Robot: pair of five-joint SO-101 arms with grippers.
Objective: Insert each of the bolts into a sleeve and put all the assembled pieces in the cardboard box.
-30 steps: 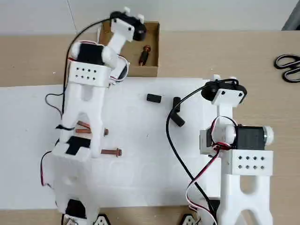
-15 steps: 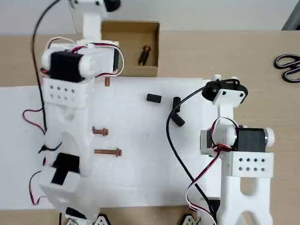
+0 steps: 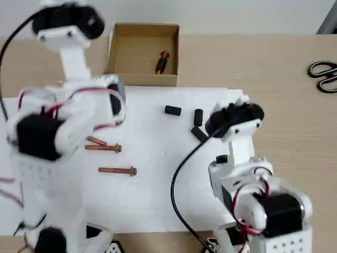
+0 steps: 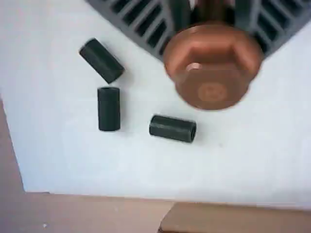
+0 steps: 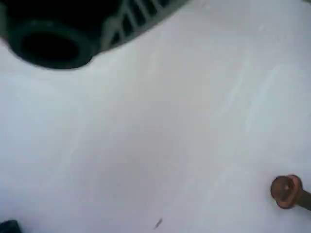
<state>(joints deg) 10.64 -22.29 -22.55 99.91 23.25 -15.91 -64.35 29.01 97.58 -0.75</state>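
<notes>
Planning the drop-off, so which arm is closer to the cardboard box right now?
Left. The left arm stands close beside the cardboard box, holding a bolt. The right arm is farther off, past the loose sleeves on the white sheet, with a sleeve in its grip.

Small robotics lab bench: wooden table (image 3: 274, 58), white sheet (image 3: 158, 200), scissors (image 3: 322, 75), printed arms (image 3: 234, 153) with exposed wiring.
</notes>
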